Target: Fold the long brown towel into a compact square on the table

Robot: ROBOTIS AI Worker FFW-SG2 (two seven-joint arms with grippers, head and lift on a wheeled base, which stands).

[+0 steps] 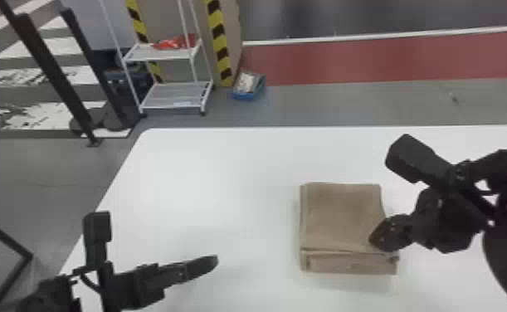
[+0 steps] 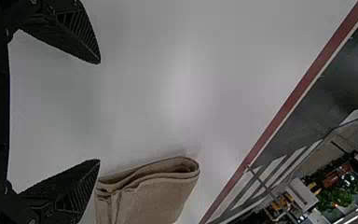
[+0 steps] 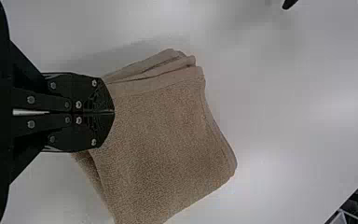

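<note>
"Where do we have the towel [image 1: 341,215]?"

"We see it folded into a layered, squarish stack on the white table [image 1: 223,166], between our two grippers."

"And how are we holding those?"

"We have the left gripper [image 1: 215,262] spread wide, well apart from the towel. Our right gripper [image 1: 377,241] is pressed together over the towel's right side; we can't tell if it touches."

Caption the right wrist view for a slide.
Closed right hand at the edge of the folded brown towel on the table.
</note>
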